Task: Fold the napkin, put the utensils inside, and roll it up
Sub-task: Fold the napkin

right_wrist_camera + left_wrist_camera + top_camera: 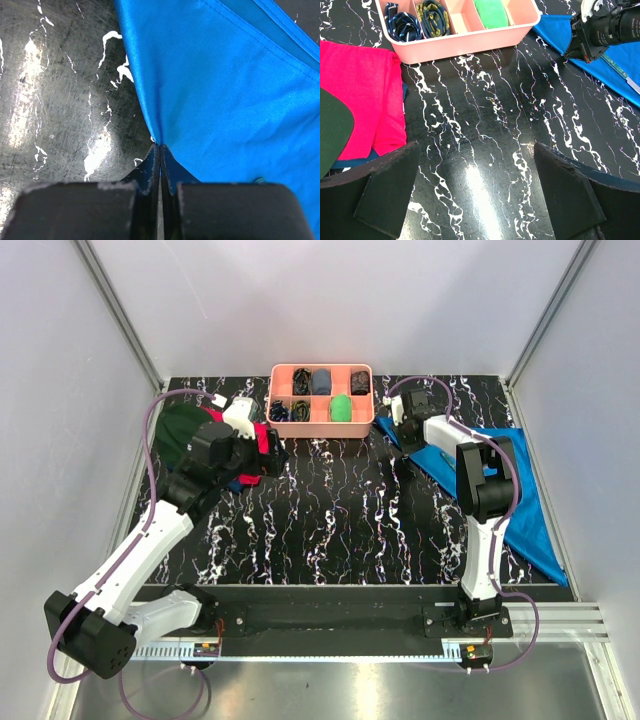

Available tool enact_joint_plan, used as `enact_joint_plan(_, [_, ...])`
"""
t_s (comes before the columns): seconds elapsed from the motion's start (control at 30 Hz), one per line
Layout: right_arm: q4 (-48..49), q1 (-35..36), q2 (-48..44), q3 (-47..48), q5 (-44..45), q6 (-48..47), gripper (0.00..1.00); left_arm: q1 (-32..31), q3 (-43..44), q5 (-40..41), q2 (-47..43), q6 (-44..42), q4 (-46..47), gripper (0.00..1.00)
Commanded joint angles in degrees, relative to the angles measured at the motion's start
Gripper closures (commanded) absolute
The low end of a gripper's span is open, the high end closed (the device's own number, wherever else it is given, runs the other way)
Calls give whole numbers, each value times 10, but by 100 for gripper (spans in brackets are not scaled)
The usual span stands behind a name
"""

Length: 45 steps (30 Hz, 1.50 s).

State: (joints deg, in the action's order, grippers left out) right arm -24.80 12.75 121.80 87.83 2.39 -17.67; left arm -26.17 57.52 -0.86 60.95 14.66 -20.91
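Note:
The bright blue napkin (pixel 525 515) lies spread and wrinkled at the table's right side, its far corner near the pink tray. My right gripper (pixel 402 436) is shut on that corner: in the right wrist view the fingertips (pixel 160 146) meet with the napkin (pixel 225 90) pinched between them, just above the black marble table. My left gripper (pixel 268 456) hovers open at the left beside the red cloth, and only bare table shows between its fingers (pixel 475 147). A slim teal-green strip (pixel 615 66) rests on the napkin (pixel 555 27); I cannot tell whether it is one of the utensils.
The pink tray (pixel 322 426) stands at the back centre with rolled items in its compartments; its rim (pixel 470 42) faces my left gripper. A red cloth (pixel 365 95) and a dark green cloth (pixel 180 435) lie at the left. Walls enclose the table.

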Motion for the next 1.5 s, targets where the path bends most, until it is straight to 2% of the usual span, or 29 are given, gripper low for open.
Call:
enact_joint_plan(0.0, [-45,3,4,-17,-21,-9,100,2,9,-11,-10,3,28,1])
enact_joint_plan(0.37, [-85,35,-31,-92,-51,40,100,2,6,-33,-14,15,37,1])
enact_joint_plan(0.83, [-115,155,-77,-152,-80,140,100,2,-2,-45,-17,58,41,1])
enact_joint_plan(1.03, [-112,228,-88,-153,-82,189,100,2,-71,-13,-46,123,58,1])
enact_joint_plan(1.2, [-96,276,-85,-138,-119,235,100,2,-174,35,-76,189,80,1])
enact_joint_plan(1.33, [-66,320,-60,-120,-137,258,100,5,-238,66,-108,213,76,1])
enact_joint_plan(1.47, [-49,359,-24,-87,-155,274,100,13,-253,89,-154,212,40,1])
